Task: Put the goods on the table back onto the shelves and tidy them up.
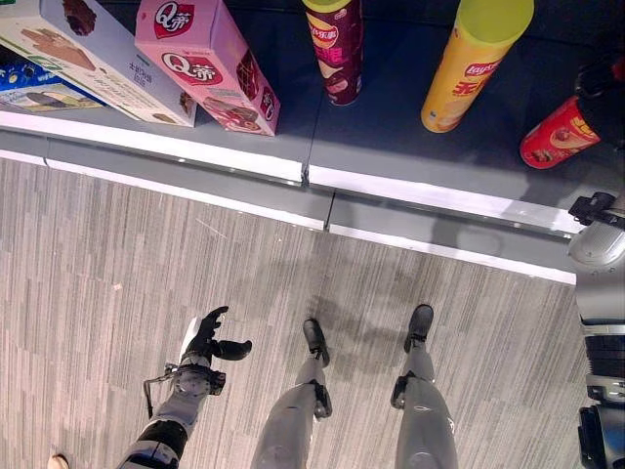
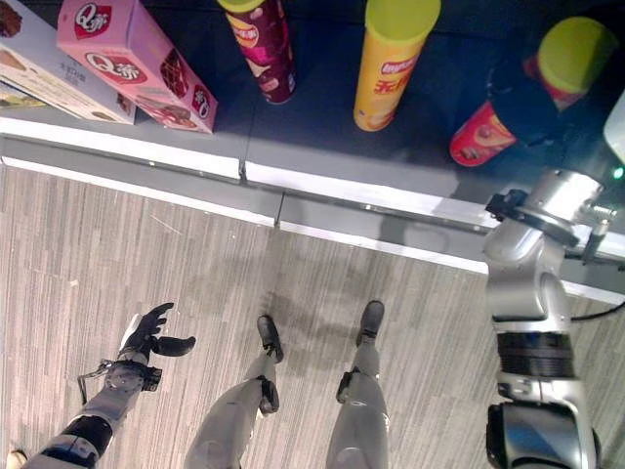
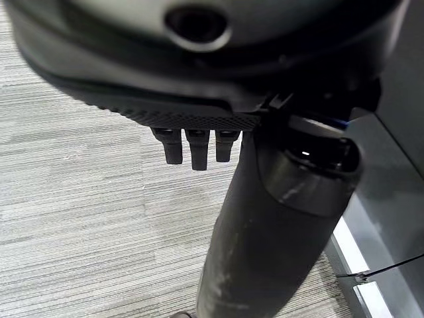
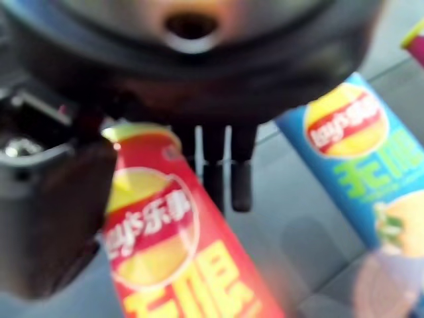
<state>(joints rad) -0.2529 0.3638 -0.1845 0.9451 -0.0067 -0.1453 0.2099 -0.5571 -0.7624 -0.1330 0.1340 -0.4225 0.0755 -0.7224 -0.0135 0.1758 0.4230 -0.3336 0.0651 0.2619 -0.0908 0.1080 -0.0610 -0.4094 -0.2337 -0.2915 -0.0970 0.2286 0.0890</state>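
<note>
On the dark grey shelf (image 1: 391, 147) below the head camera I saw the goods standing in a row: a pink rectangular snack box (image 1: 207, 61) leaning beside a white flat carton (image 1: 88, 59), then a maroon cylindrical crisp can with a yellow-green lid (image 1: 337, 44), a tall yellow crisp can with a yellow-green lid (image 1: 474, 59), and, furthest to my right, a red crisp can with a yellow-green lid (image 2: 518, 93).

My right hand (image 4: 59, 218) was up at that red can. In the right wrist view the red can lay right against the hand, between the thumb's dark bulk on one side and the fingers (image 4: 232, 172), which pointed straight past the can's side. I could not tell whether the thumb and fingers pinched the can or merely touched it. A blue crisp can (image 4: 358, 152) lay just beside it on the grey shelf.

My left hand (image 1: 210, 337) hung low over the striped grey-brown floor (image 1: 117, 283), well apart from the shelf, its fingers (image 3: 192, 149) loosely relaxed, its thumb stuck out sideways, and nothing in it.
</note>
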